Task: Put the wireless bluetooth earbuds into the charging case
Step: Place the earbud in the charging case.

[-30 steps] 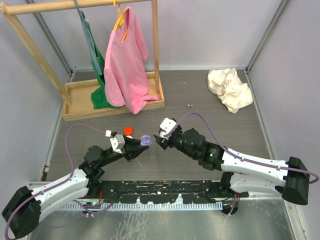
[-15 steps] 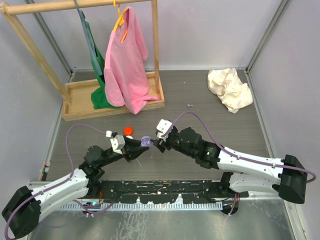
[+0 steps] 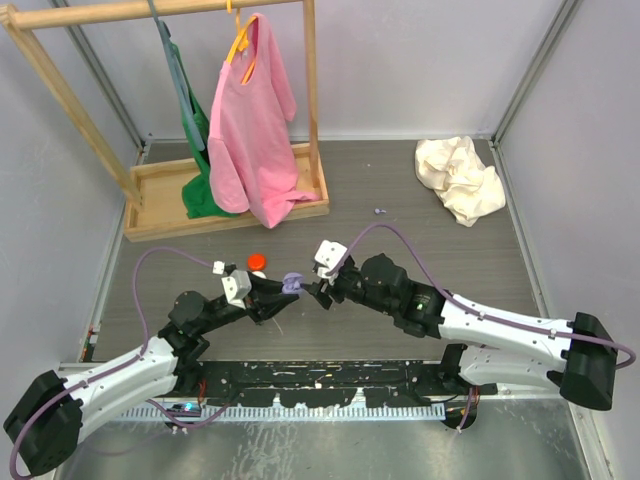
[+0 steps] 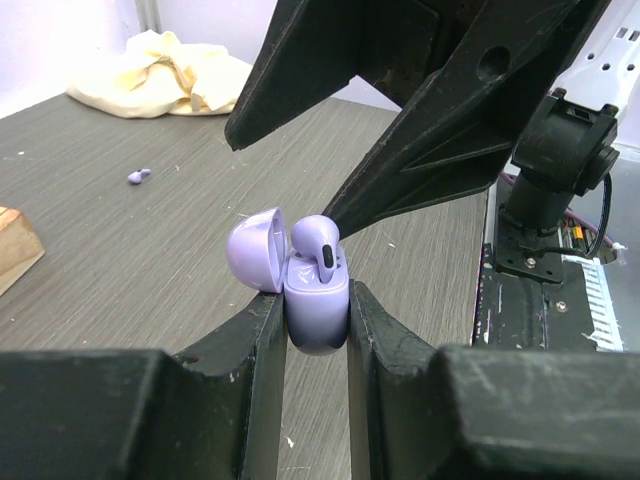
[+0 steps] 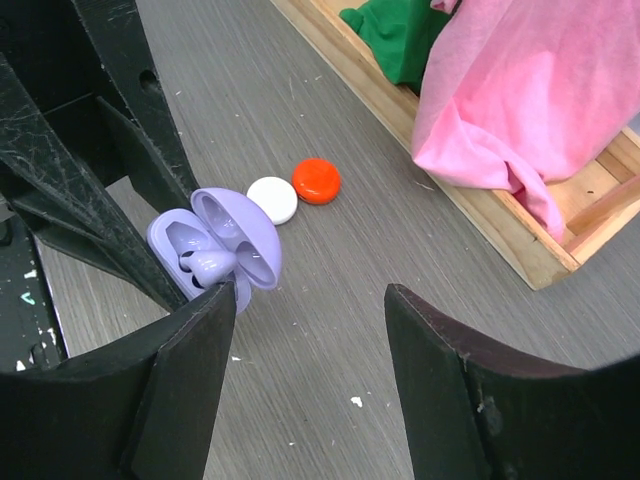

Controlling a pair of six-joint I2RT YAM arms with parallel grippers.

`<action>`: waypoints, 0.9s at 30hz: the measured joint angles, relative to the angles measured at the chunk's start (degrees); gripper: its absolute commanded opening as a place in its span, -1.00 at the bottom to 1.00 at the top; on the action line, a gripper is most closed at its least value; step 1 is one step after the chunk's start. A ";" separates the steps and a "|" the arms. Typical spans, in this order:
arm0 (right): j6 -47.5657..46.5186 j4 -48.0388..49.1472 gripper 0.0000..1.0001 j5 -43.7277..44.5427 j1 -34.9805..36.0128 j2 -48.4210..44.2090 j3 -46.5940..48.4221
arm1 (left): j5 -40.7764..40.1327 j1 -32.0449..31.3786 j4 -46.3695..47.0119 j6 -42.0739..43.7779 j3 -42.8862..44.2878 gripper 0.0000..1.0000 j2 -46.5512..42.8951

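Observation:
My left gripper (image 4: 314, 298) is shut on the lilac charging case (image 4: 317, 325), held above the table with its lid (image 4: 256, 250) flipped open. One lilac earbud (image 4: 318, 243) sits in the case, its stem down in a slot. My right gripper (image 5: 310, 300) is open, and its left fingertip (image 5: 215, 305) is right against the case (image 5: 172, 240) beside that earbud (image 5: 205, 265). In the top view the two grippers meet at the case (image 3: 291, 281) at mid-table. A second lilac earbud (image 3: 378, 211) lies loose on the table farther back (image 4: 138, 176).
A red round case (image 5: 316, 180) and a white one (image 5: 272, 198) lie on the table just behind the lilac case. A wooden rack tray (image 3: 160, 215) with a pink shirt (image 3: 250, 130) and green cloth stands back left. A cream cloth (image 3: 460, 178) lies back right.
My right gripper has moved left, from a short gap away to right against the open case. The left gripper and the case have stayed in place.

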 measured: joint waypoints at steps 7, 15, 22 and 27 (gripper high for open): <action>0.33 -0.55 0.36 -2.84 0.22 -0.74 0.07 | -0.02 0.00 0.07 0.00 0.00 -0.99 0.04; 1.55 0.22 0.35 -1.88 0.33 0.07 0.15 | 0.00 0.00 0.07 0.00 0.00 -0.99 0.42; 2.62 -0.44 0.34 4.50 0.42 0.15 0.74 | 0.00 0.04 0.07 0.00 0.00 -0.99 0.20; 3.39 -1.40 0.34 8.57 0.42 0.15 0.76 | 0.00 0.04 0.07 0.00 0.00 -0.99 0.13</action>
